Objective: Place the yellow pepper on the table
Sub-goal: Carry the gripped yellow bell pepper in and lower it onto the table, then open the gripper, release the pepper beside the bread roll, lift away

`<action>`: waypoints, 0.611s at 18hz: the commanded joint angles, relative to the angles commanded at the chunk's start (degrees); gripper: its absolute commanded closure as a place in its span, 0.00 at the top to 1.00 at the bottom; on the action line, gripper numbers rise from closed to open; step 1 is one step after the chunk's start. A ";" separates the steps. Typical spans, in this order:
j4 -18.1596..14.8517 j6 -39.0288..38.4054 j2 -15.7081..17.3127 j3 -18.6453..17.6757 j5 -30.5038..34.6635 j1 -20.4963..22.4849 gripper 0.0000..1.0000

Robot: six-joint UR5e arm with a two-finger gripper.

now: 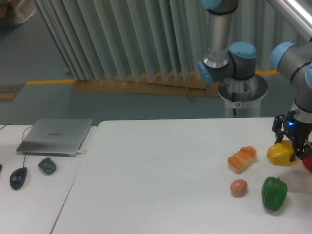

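At the table's (161, 175) right edge, the end effector (291, 146) grips the yellow pepper (281, 154) from above, carrying it low for set-down.

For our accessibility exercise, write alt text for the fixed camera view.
A robot hand grips a yellow pepper well above the white table's right side, near a bread-like piece, egg and green pepper.

Grey folded curtain (122, 39) at the back, blue-grey floor (44, 102) with a yellow line (46, 82), small white desk (29, 195) on the left
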 joint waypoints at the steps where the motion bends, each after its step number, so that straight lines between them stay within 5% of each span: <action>1: 0.09 0.00 -0.26 0.00 0.00 0.00 0.37; 5: 1.58 -0.26 -0.53 -0.17 0.17 -0.17 0.42; 7: 2.46 -0.09 -0.70 -0.44 1.57 -0.26 0.53; 8: 2.55 0.00 -0.62 -0.44 2.02 -0.70 0.91; 9: 2.46 -0.17 -0.53 -0.35 2.02 -0.79 1.00; 11: 2.46 -0.53 -0.53 -0.44 2.11 -0.97 1.00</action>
